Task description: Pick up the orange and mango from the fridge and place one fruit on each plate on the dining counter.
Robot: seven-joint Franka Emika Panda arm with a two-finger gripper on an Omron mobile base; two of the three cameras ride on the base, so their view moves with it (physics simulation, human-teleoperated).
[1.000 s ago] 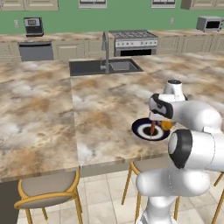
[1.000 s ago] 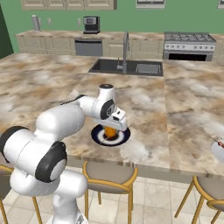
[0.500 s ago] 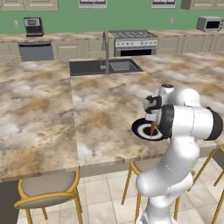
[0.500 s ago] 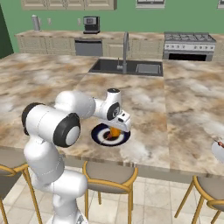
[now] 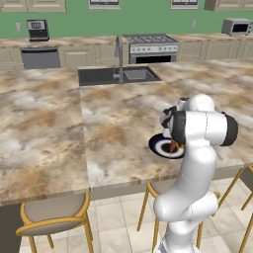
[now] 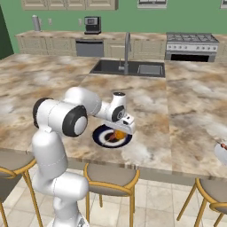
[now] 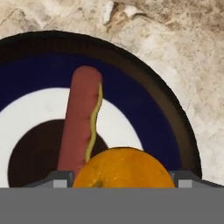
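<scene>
Your gripper, fingers closed around the orange, hovers over the dark plate at lower centre; release it, then fetch the mango.

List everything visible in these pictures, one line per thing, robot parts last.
Orange: one, bright orange, between the fingertips over the dark plate.
Dark plate: one, black rim, blue and white rings, on the dining counter.
Sausages: two, reddish, one with a yellow squiggle lying on the dark plate, one on the white plate.
White plate: one, at the counter's right edge.
Dining counter: one, marbled beige-brown.
Sink: one, dark, with faucet.
Stove: one, back wall.
Stools: several, wood-framed.
Hand: one, white, around the orange.
</scene>
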